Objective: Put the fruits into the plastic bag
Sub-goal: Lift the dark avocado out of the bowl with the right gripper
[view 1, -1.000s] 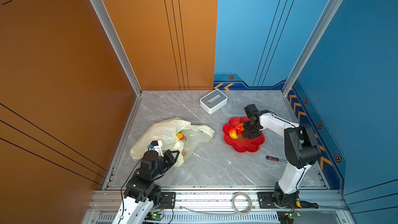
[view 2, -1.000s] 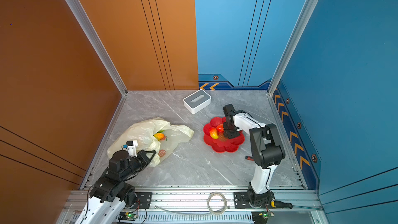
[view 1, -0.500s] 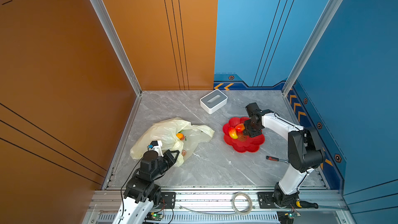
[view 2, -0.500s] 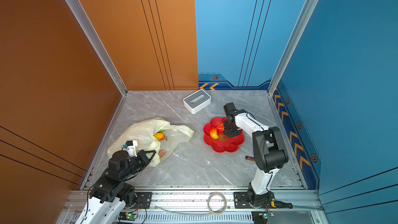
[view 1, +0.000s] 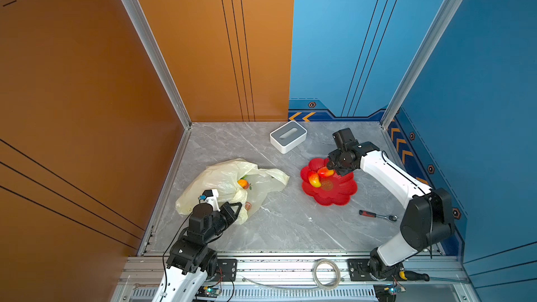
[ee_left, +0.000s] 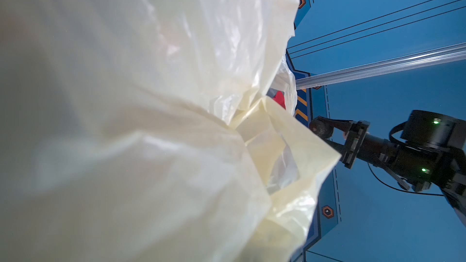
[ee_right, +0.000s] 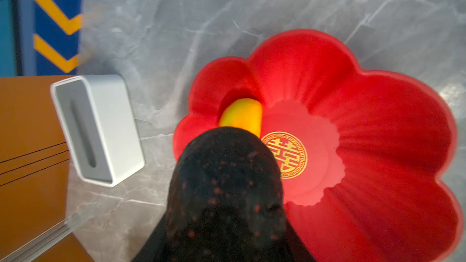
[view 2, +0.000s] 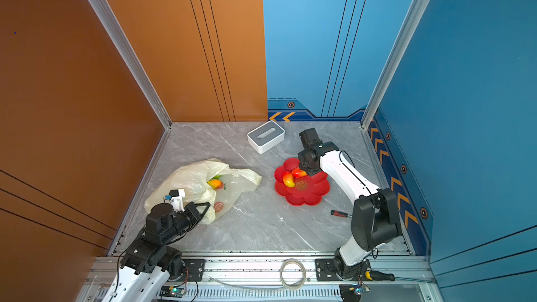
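The cream-yellow plastic bag (view 1: 229, 181) lies crumpled at the left of the floor, with an orange-red fruit (view 1: 242, 183) showing at its mouth. My left gripper (view 1: 236, 208) is shut on the bag's near edge; in the left wrist view the bag (ee_left: 151, 147) hides the jaws. Two red-yellow mangoes (view 1: 325, 172) (view 1: 314, 180) lie in the red flower-shaped dish (view 1: 334, 196). My right gripper (view 1: 331, 166) hangs over the dish's far side, shut on a dark speckled avocado (ee_right: 224, 185). A mango (ee_right: 242, 115) shows just beyond the avocado. The avocado (ee_left: 320, 127) is also in the left wrist view.
A white-and-grey box (view 1: 288, 136) stands at the back, between bag and dish. A red-handled tool (view 1: 376, 215) lies on the floor in front of the dish, near the right arm's base. A tape roll (view 1: 327, 274) rests on the front rail. Walls close in on three sides.
The right arm's elbow has swung toward the front while its gripper, closed a little tighter on the avocado, has risen slightly over the dish. The left arm and the bag have not moved.
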